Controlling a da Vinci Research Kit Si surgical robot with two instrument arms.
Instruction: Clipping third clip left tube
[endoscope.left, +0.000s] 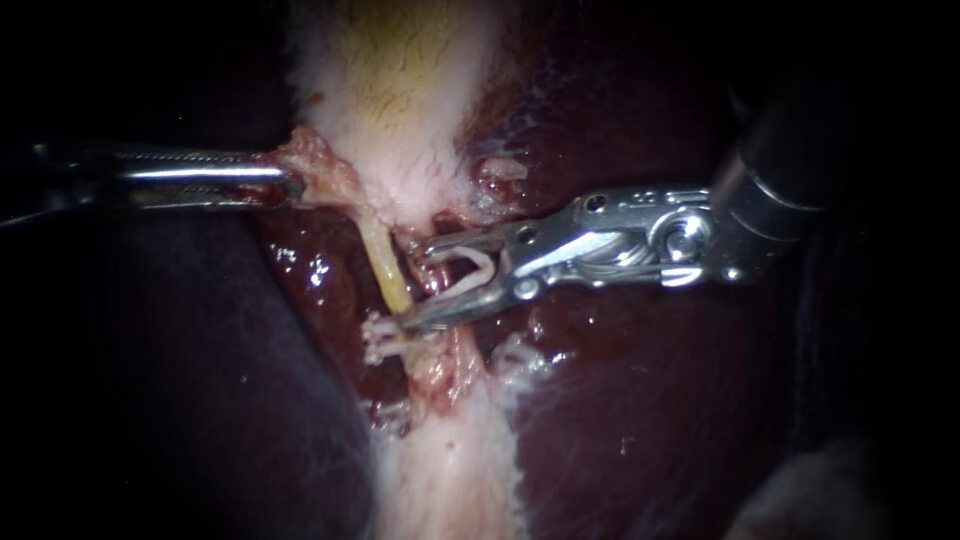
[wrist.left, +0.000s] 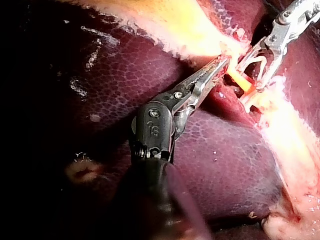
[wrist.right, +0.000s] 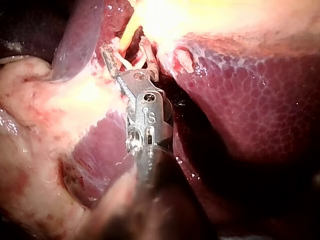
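The left instrument (endoscope.left: 288, 185) comes in level from the left. Its slim steel jaws are closed on a ragged flap of pink tissue (endoscope.left: 322, 160) at the lower edge of the pale, whitish-yellow gallbladder (endoscope.left: 400, 90). In the left wrist view those jaws (wrist.left: 220, 64) lie narrow, with their tips in the same flap.

Just right of the flap, the thin yellow left tube (endoscope.left: 383, 268) runs down from the gallbladder's base. Small whitish clips (endoscope.left: 378, 340) sit across its lower end.

The right instrument (endoscope.left: 411, 285) reaches in from the right. Its jaws stand wide apart and hold an open white clip (endoscope.left: 478, 262) between them, which touches both. The lower jaw's tip lies against the yellow tube just above the whitish clips, and the upper jaw's tip sits just right of the tube. In the right wrist view the yellow tube (wrist.right: 131, 27) passes into the gap between the spread jaws (wrist.right: 125, 47), ahead of the white clip (wrist.right: 132, 62).

Dark red, glistening liver (endoscope.left: 650, 400) lies beneath the instrument and fills the right side.
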